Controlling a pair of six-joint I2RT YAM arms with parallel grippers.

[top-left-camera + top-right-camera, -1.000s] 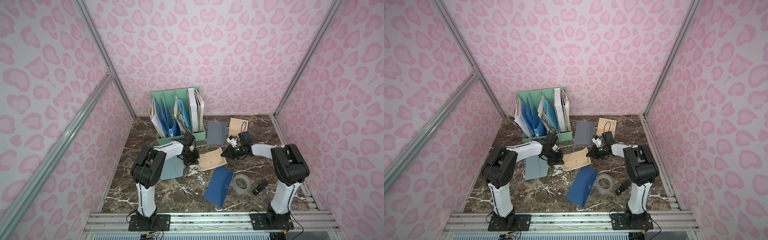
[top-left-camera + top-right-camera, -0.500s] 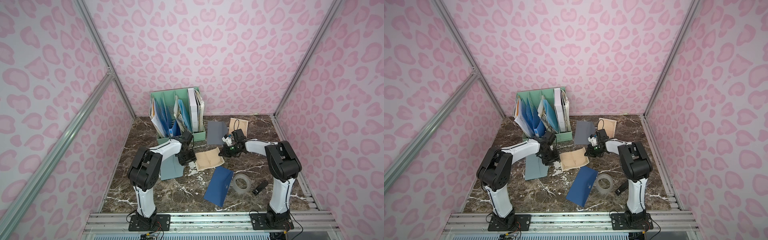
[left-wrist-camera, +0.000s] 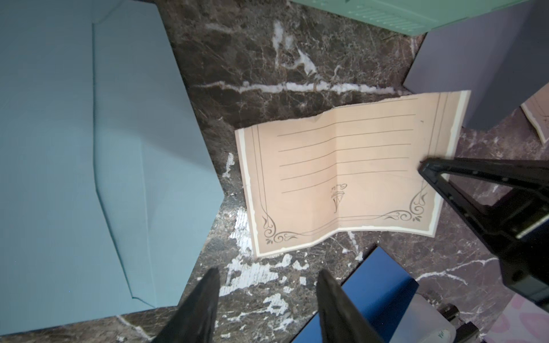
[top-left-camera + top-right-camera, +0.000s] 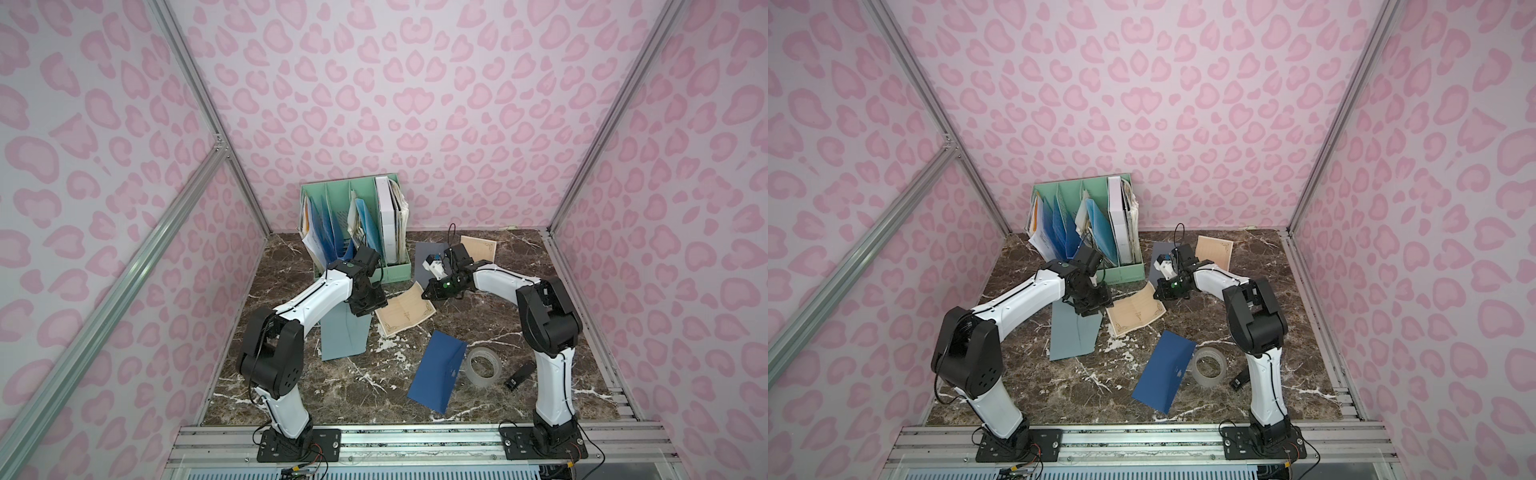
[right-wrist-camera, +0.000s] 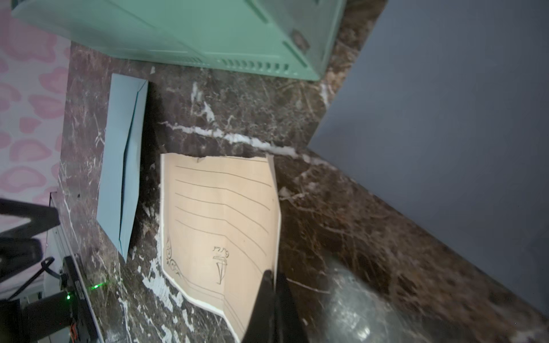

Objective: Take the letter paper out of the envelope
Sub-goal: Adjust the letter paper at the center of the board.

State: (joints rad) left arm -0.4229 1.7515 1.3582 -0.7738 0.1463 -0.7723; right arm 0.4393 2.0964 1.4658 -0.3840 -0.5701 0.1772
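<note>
Left wrist view: left fingers (image 3: 205,303) stand apart over bare counter (image 3: 297,59), gripping nothing. Letter paper (image 3: 341,175) lies wholly outside the pale blue envelope (image 3: 89,148), just beside it and not touching, creased down the middle.

Right wrist view: right fingers (image 5: 269,308) are clenched on the paper's outer margin.

Risks, as judged:
- The pinch sits at the very edge, so a lift may slip off or tear the border.
- The fold lets the sheet buckle.
- A drag could snag the dark blue envelope (image 3: 377,297) nearby.

Writing: ruled lines, corner scrollwork, and a small script word above an emblem, not legible. No brand readable.
</note>
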